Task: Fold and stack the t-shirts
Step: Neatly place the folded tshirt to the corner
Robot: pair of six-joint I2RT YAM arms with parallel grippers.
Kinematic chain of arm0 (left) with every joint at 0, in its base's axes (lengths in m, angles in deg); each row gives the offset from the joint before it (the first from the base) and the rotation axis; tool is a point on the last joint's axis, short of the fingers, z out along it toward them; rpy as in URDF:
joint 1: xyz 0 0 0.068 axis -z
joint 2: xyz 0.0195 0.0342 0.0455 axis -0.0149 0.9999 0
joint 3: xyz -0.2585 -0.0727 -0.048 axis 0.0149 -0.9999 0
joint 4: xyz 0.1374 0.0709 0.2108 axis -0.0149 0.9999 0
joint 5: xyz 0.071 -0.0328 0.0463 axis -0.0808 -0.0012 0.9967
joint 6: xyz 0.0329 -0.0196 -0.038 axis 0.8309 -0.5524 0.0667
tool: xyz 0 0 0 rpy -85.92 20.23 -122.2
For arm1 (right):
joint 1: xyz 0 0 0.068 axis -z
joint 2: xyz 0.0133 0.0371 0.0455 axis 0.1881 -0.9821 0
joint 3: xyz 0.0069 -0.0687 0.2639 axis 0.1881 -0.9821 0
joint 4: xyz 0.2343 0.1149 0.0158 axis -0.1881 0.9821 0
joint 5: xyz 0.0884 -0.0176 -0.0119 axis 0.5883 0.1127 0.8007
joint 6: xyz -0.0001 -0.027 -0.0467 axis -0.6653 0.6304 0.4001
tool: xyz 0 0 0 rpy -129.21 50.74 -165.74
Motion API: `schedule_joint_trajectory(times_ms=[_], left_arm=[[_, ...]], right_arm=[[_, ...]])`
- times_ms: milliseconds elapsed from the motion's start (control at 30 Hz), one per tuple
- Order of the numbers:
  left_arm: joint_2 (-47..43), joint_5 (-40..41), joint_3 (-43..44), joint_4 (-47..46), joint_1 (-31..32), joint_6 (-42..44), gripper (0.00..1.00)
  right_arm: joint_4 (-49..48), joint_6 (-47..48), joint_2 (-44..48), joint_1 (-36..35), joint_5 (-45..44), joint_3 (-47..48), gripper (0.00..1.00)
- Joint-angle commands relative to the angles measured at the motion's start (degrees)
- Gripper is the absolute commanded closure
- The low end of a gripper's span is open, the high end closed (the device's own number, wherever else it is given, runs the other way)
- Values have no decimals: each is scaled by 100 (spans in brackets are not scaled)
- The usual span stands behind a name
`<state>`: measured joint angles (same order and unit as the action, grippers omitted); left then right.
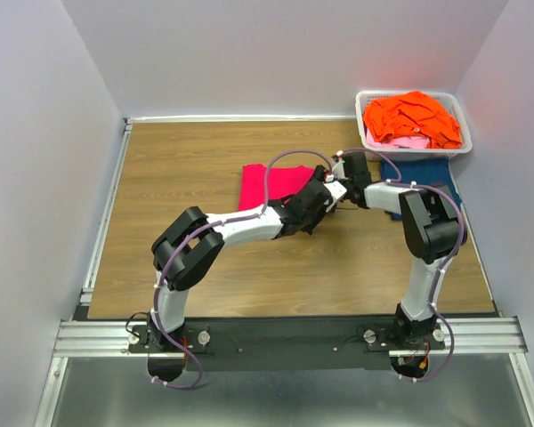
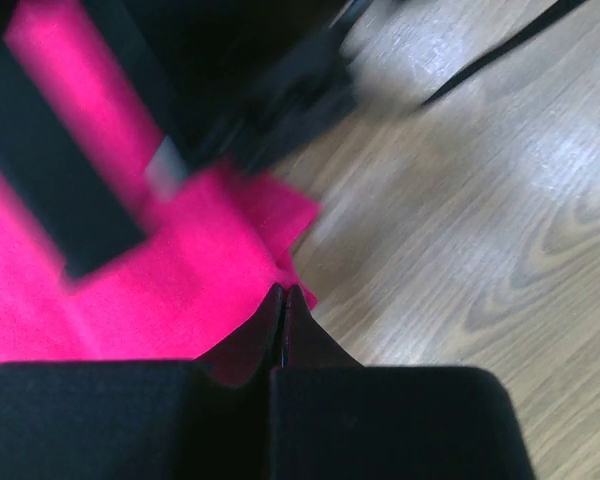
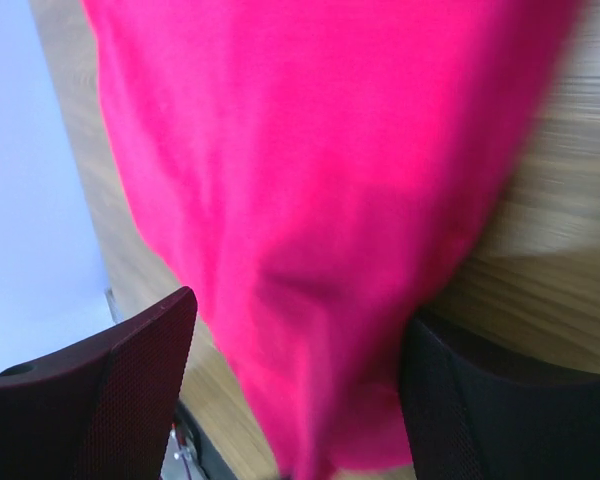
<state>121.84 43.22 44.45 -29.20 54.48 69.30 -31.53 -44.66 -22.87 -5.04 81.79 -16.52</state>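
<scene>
A bright magenta t-shirt (image 1: 256, 184) lies folded on the wooden table (image 1: 187, 178). My left gripper (image 2: 283, 291) is shut, its tips pinched together on the shirt's near corner (image 2: 295, 285). My right gripper (image 3: 298, 315) stands open and wide, with a fold of the magenta t-shirt (image 3: 310, 180) bunched between its fingers (image 3: 145, 350). In the top view both grippers meet at the shirt's right edge, the left gripper (image 1: 325, 192) just in front of the right gripper (image 1: 345, 172). Orange t-shirts (image 1: 412, 118) and a pale pink t-shirt (image 1: 409, 141) fill the basket. A dark blue t-shirt (image 1: 430, 169) lies below it.
The white plastic basket (image 1: 367, 96) stands at the table's back right corner. Pale walls close in the left, back and right sides. A metal rail (image 1: 285, 336) carries both arm bases at the near edge.
</scene>
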Motion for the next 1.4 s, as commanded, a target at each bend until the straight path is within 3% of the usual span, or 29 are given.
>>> schedule_joint_trajectory(times_ms=[0, 133, 233, 267, 300, 333, 367, 433, 567, 800, 967, 1067, 1167, 1267, 1367], left_arm=[[-333, -304, 18, -190, -1, -170, 100], [-421, -392, 18, -225, 7, -249, 100], [-526, -488, -17, -277, 8, -354, 100], [-561, -584, -35, -286, -1, -372, 93], [-605, -646, -44, -295, 7, -407, 89], [-632, -699, -53, -304, 8, -451, 84], [-710, -752, -61, -295, -1, -468, 71], [-825, -744, -114, -295, 8, -556, 54], [-1351, -603, -158, -68, -54, -653, 42], [-2466, -497, 132, 1005, -554, -206, 37], [-3145, -191, -123, 1190, -1784, -3, 37], [-3628, -119, -763, 928, -2329, -195, 35], [-4199, -628, -1894, 191, -2795, -433, 35], [-4332, -1165, -2407, -5, -3129, -504, 35], [-4446, -754, -2522, 83, -3244, -521, 35]], right_arm=[[34, -120, -457, -354, 15, 238, 20], [34, -76, -598, -477, -47, 449, 31], [42, 29, -502, -478, -143, 432, 56], [60, 73, -441, -469, -170, 414, 65], [86, 117, -397, -477, -231, 353, 79], [104, 213, -344, -469, -266, 318, 85], [200, 275, -213, -477, -336, 283, 90], [401, 486, -2, -478, -433, 178, 93], [963, 960, 341, -434, -924, 71, 99], [2466, 2103, 974, -276, -2278, 247, 99], [3040, 2736, 1431, -126, -3192, 352, 99], [3407, 2965, 1467, 67, -3781, 519, 99], [3566, 3167, 1406, 260, -4308, 712, 99], [3646, 3316, 1318, 419, -4503, 976, 99], [3777, 3378, 1151, 577, -4670, 1230, 99]])
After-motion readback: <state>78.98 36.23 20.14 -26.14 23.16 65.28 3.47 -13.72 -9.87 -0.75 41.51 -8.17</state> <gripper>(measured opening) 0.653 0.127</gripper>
